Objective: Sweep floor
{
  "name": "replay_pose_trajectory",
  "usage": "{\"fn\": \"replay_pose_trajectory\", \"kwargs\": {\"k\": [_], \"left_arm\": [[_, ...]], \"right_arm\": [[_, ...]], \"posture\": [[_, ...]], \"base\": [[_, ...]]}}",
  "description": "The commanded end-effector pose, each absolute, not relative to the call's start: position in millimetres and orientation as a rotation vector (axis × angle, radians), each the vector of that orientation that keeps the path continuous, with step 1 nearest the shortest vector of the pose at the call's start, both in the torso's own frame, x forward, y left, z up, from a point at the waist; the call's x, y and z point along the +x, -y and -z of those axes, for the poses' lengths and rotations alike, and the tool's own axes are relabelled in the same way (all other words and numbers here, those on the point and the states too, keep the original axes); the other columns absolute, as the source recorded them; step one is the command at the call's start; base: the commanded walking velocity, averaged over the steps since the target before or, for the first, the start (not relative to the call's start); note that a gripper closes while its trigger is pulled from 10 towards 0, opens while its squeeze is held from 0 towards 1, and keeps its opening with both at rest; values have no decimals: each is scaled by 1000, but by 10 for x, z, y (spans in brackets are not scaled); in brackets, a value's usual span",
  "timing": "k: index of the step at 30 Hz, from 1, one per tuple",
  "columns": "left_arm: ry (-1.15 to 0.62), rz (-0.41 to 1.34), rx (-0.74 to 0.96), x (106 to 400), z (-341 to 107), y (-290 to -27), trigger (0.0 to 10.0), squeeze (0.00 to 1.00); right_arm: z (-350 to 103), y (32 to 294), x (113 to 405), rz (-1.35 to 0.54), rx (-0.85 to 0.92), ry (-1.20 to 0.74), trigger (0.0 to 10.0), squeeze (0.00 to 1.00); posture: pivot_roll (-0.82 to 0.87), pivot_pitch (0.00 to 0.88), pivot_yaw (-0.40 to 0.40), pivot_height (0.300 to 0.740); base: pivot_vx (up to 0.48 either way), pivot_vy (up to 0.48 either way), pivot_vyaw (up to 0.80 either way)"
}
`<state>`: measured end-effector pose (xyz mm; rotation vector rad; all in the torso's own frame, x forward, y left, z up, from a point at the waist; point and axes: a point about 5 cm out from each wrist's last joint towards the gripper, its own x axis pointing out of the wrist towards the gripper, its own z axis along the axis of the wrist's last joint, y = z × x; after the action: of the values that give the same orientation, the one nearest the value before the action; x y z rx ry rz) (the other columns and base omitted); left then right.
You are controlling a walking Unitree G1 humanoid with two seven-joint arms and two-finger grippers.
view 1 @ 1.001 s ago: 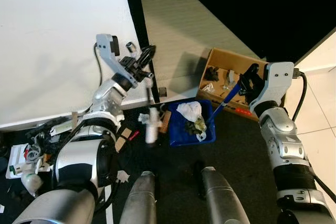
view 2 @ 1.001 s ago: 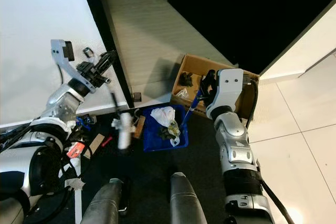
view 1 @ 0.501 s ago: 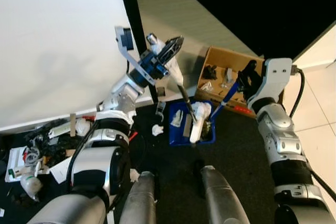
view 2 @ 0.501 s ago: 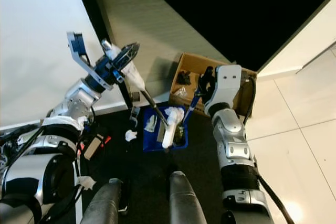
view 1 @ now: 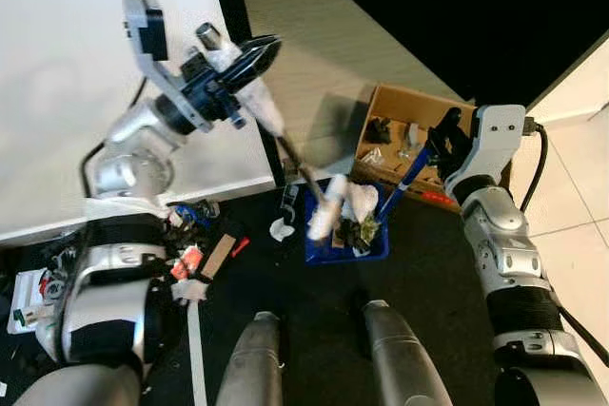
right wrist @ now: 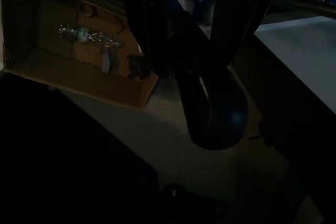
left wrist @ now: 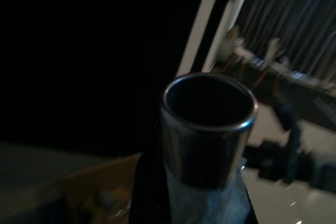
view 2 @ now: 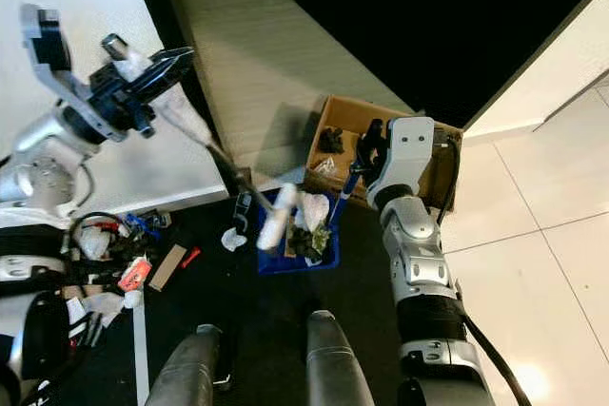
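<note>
My left gripper (view 1: 245, 52) is raised high and shut on the white-wrapped handle of a brush (view 1: 268, 119). Its dark rod slants down to the white brush head (view 1: 328, 206), which hangs at the left rim of the blue dustpan (view 1: 373, 249). The pan lies on the dark floor and holds white and greenish litter (view 1: 360, 216). My right gripper (view 1: 441, 146) is shut on the pan's blue handle (view 1: 407, 181). The left wrist view shows the handle's metal tube end (left wrist: 208, 124). In the right wrist view the dark handle knob (right wrist: 216, 114) sits between the fingers.
A cardboard box (view 1: 409, 125) with small items stands just behind the dustpan. A white paper scrap (view 1: 281, 229) lies left of the pan. Clutter (view 1: 195, 256) lines the foot of the white wall (view 1: 67, 73). My legs (view 1: 257, 358) stand close in front.
The left arm has swung up and to the left. The brush head has drawn back from inside the dustpan to its left rim. The right arm holds still.
</note>
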<state>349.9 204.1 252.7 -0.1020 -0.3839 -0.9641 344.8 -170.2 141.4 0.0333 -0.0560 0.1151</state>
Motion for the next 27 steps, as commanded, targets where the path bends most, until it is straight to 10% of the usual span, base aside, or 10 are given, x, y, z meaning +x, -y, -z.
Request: {"fn": "replay_pose_trajectory", "kwargs": {"k": [1,27], "left_arm": [[367,901,-47,3492,-2463,-2166,10000,0],[308,496,115,3783,-2093,-2227,10000,0]], "right_arm": [[-1210,1664,3402,-133,74,-28,10000,0],[-1246,1837,3143,-94,64,-11,10000,0]], "posture": [[-122,306,36,740],[-244,400,51,740]], "base": [[0,0,0],[0,0,0]]}}
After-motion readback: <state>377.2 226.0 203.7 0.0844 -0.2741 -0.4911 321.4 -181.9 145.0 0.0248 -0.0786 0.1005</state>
